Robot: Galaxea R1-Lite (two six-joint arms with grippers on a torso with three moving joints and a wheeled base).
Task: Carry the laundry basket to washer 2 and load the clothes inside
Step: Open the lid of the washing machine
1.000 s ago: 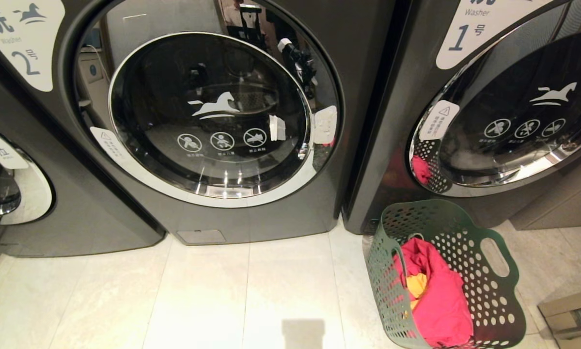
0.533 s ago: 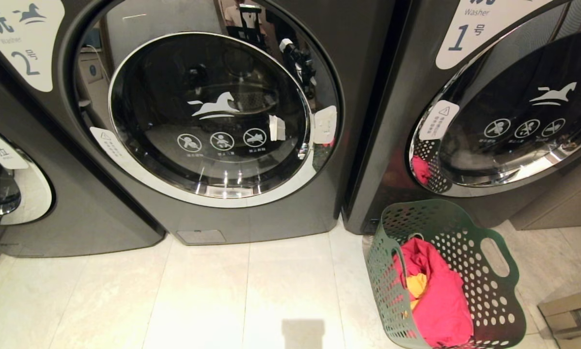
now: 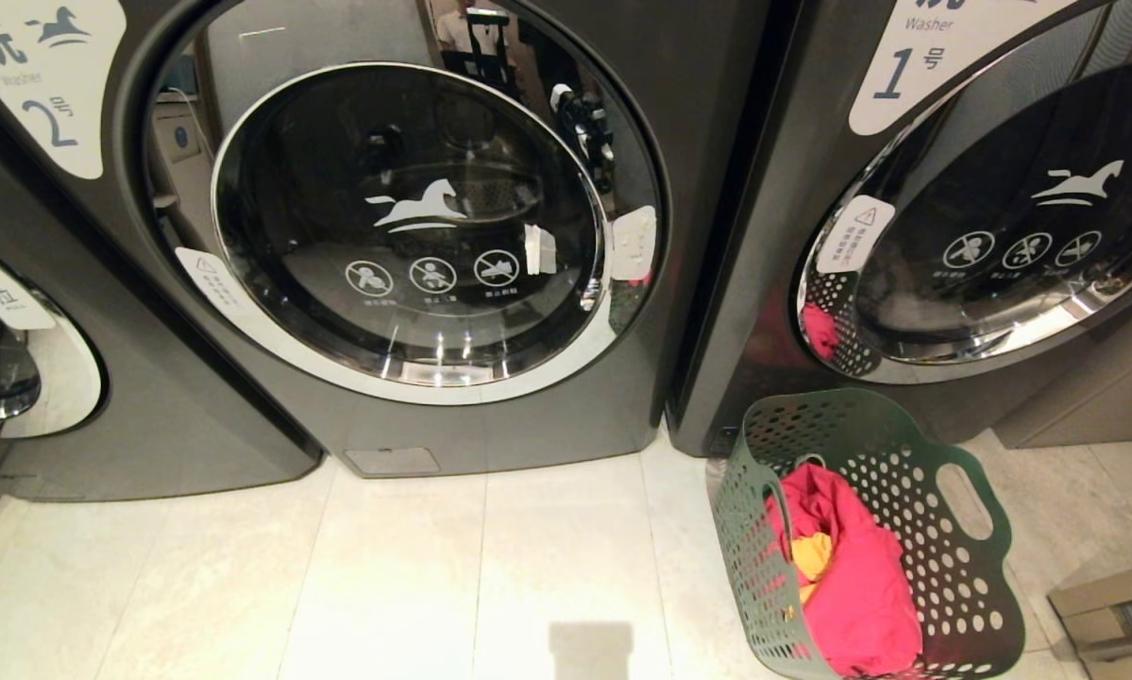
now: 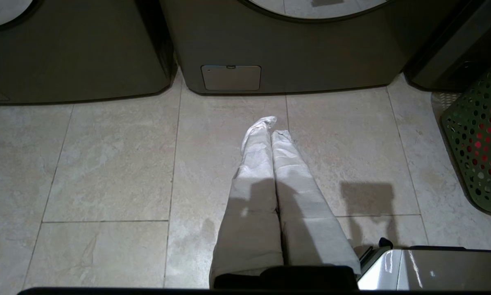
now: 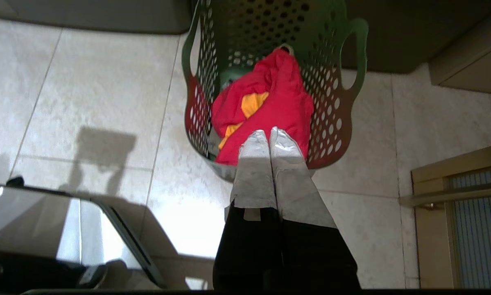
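Note:
Washer 2 (image 3: 509,425) fills the middle of the head view, its numbered label (image 3: 51,104) at upper left and its round glass door (image 3: 414,227) closed. The green laundry basket (image 3: 953,557) stands on the floor to its right, in front of washer 1. The pink-red and yellow clothes (image 3: 849,586) lie inside it. Neither gripper appears in the head view. My right gripper (image 5: 268,134) is shut and empty, hanging above the basket (image 5: 335,106) at its near rim, over the clothes (image 5: 282,98). My left gripper (image 4: 272,125) is shut and empty over bare tile before washer 2's base.
Washer 1 (image 3: 773,189) stands right of washer 2, and another grey washer (image 3: 103,416) stands to the left. A low tan cabinet (image 3: 1113,604) sits at the far right. My white base (image 4: 433,266) is near the left gripper. Pale floor tiles (image 3: 414,567) stretch in front of the washers.
Basket, clothes and washers have not moved. Only the arm's reflection in washer 2's door glass has shifted slightly.

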